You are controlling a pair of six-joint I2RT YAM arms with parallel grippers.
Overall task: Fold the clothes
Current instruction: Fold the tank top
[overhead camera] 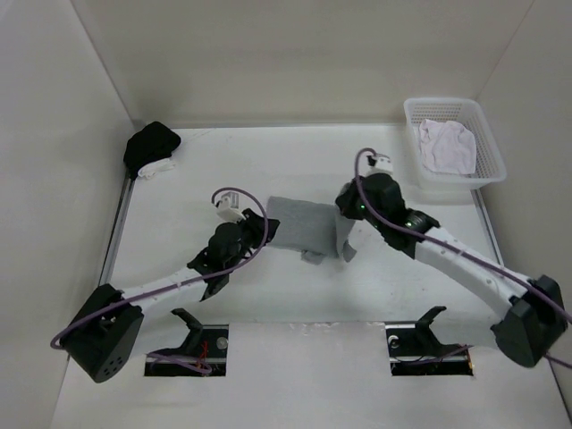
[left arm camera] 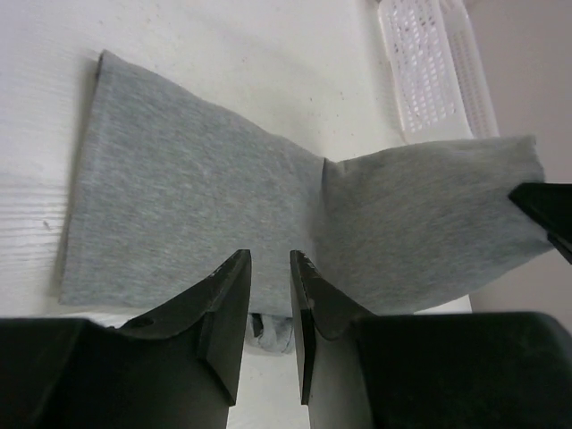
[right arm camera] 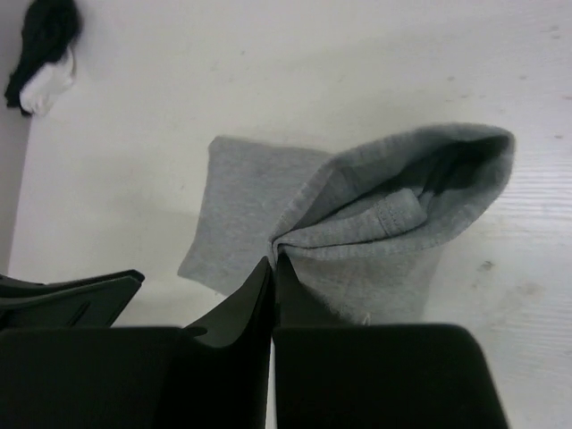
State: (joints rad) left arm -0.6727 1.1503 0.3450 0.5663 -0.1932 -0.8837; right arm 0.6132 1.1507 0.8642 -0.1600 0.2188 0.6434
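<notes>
Top view: the grey T-shirt lies mid-table between the arms. The right gripper [overhead camera: 338, 199] holds its right end raised, and the left gripper [overhead camera: 255, 225] sits at its left end. Left wrist view: the jaws stand narrowly apart at the nearest edge of the T-shirt, with nothing visibly clamped. Right wrist view: the jaws are closed on a pinch of the raised end, which curls over. Step in hand, as judged: a later fold, right end over left. Next move: carry the pinched end leftward, low and level, then release it with the edges aligned.
</notes>
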